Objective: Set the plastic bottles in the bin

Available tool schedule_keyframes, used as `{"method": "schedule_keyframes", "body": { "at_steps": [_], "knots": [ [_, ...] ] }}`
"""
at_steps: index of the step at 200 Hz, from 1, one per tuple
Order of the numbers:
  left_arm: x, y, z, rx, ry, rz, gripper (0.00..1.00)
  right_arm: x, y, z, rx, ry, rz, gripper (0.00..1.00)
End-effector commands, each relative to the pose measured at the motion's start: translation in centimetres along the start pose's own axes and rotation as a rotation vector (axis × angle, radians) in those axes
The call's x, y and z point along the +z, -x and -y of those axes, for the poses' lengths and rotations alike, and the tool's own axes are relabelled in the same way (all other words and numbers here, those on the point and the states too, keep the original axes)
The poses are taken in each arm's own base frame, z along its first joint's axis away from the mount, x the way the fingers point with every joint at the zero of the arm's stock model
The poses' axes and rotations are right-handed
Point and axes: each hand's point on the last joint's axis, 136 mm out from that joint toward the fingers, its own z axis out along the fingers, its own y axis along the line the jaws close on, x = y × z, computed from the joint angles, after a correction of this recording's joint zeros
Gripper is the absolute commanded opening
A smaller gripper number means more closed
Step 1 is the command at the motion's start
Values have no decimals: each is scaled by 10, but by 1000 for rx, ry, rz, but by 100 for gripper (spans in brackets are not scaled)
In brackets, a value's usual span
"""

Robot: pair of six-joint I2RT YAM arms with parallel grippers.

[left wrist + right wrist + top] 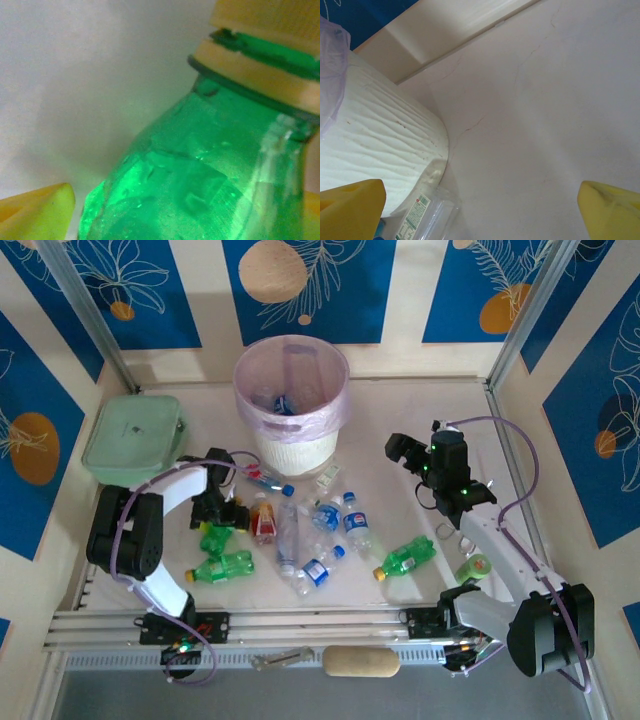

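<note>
A white table carries the round bin at the back, with a blue-labelled bottle inside. More bottles lie scattered before it. The right gripper hangs beside the bin, fingers wide. The left gripper straddles a green bottle, fingers parted with a gap.
</note>
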Motion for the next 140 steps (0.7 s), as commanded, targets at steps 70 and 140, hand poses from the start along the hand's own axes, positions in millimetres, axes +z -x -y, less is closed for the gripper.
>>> {"method": "schedule_keyframes", "body": {
  "at_steps": [70,140],
  "knots": [
    [-5,4,-6,-6,36,53,72,-6,4,1,40,25,26,99],
    [-55,27,-9,30,69,220,52,-3,4,-1,59,37,16,99]
  ]
}}
